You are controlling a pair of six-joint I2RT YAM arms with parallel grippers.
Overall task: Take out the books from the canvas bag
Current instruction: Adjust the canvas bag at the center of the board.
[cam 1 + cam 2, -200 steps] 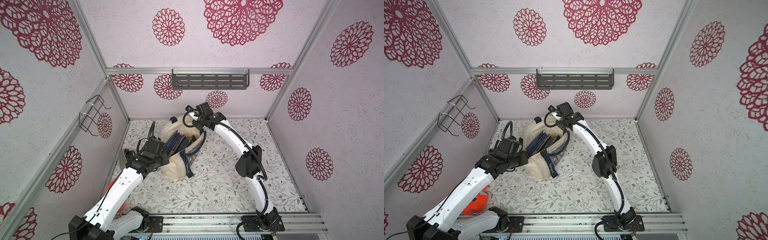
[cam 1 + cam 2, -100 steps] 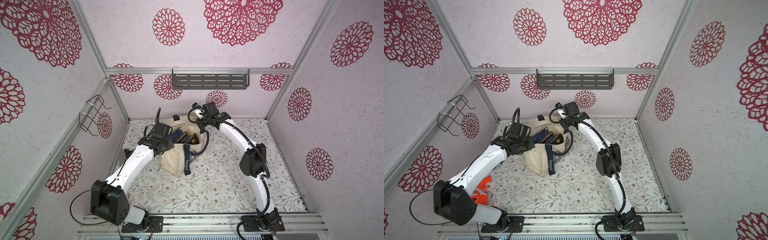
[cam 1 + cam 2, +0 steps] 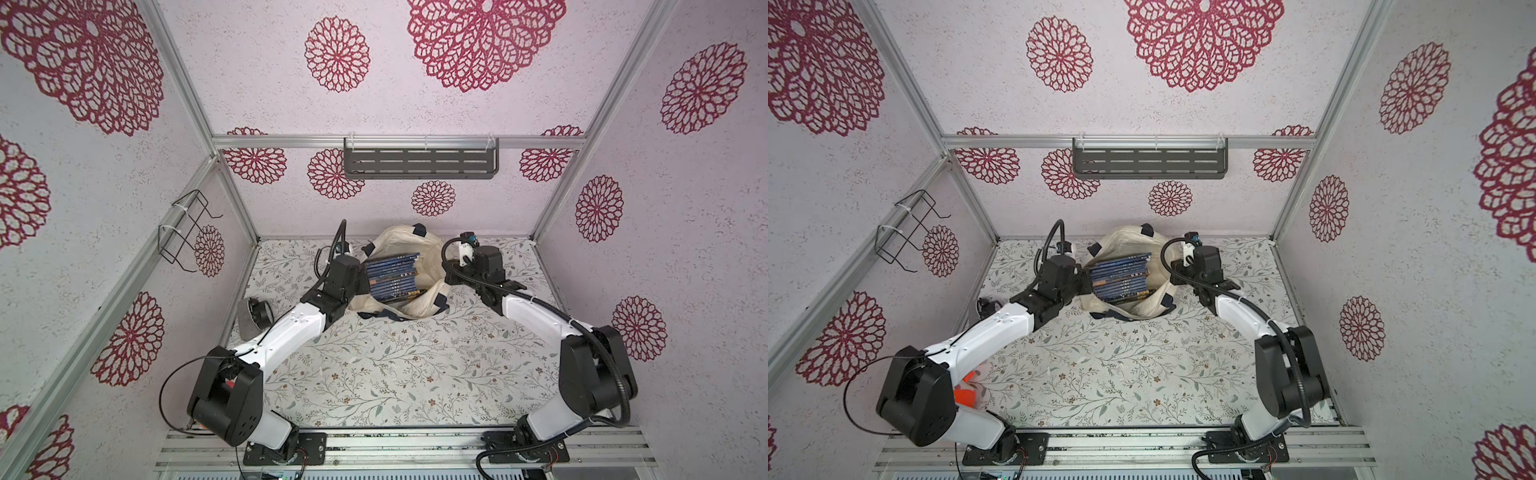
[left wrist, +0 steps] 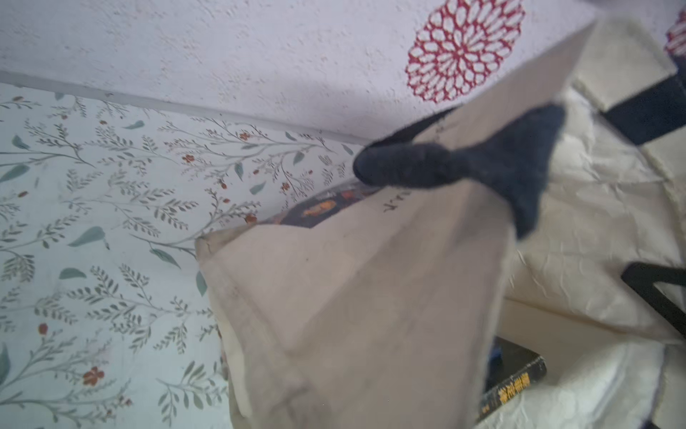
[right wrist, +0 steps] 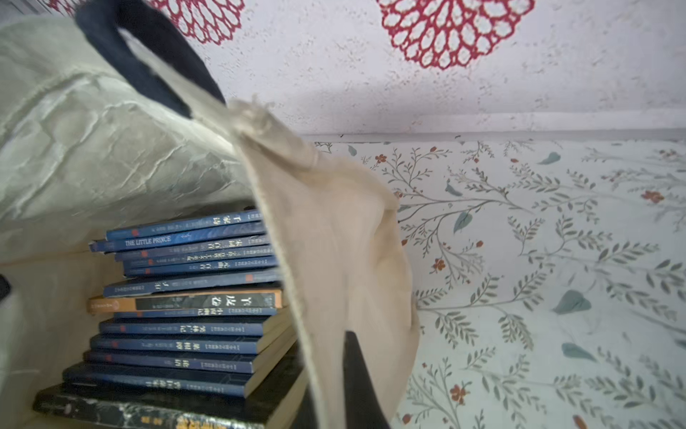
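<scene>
While the left end effector [image 3: 362, 281] and the right end effector [image 3: 446, 277] pinch opposite rims of the limp canvas bag [image 3: 398, 241] on the counter [image 3: 374, 365], the books [image 3: 392, 278] sit stacked inside: thin, slick, heavy together, probably best taken singly by an exposed edge.

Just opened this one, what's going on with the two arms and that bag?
Both arms are at the canvas bag, at the back of the table. The left gripper and the right gripper are each shut on opposite sides of its rim, holding the mouth open. The books, a stack of mostly dark-blue paperbacks, sit inside the bag; none is out yet.
</scene>
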